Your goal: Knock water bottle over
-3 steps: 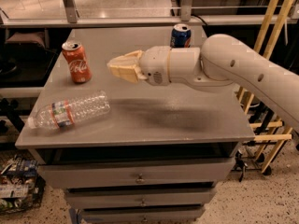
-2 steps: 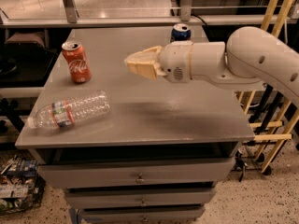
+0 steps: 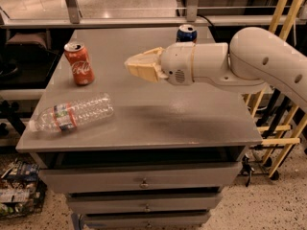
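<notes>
Water bottle lies flat near the table's front-left corner, cap pointing left, so I judge the knock done. My gripper hangs above mid-table, open and empty, since toppling needs no grasp.

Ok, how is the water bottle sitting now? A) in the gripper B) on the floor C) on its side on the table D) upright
C: the water bottle lies flat on the table, cap toward the left edge; the gripper hovers above mid-table, apart from it.
</notes>
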Tool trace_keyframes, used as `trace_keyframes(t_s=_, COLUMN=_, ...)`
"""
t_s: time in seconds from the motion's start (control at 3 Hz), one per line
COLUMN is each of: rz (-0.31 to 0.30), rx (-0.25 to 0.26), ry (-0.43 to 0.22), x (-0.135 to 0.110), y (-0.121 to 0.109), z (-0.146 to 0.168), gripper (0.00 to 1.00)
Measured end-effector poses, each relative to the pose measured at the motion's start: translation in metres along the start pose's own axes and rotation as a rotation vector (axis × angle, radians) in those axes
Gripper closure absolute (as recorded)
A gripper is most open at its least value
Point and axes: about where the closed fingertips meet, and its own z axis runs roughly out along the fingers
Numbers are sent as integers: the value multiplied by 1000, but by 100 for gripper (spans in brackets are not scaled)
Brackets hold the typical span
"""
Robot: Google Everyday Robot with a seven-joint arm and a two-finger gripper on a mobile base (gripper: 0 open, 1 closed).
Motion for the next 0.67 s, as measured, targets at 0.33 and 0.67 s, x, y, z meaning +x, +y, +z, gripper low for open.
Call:
trace_keyframes(t_s=0.33, rz=-2, rx=-4, ry=0, x=-1, y=2, z=2, gripper=13)
trace_keyframes(t_s=0.67, rz=-4, rx=-7, ry=0, x=-3, y=3, z=3, gripper=0)
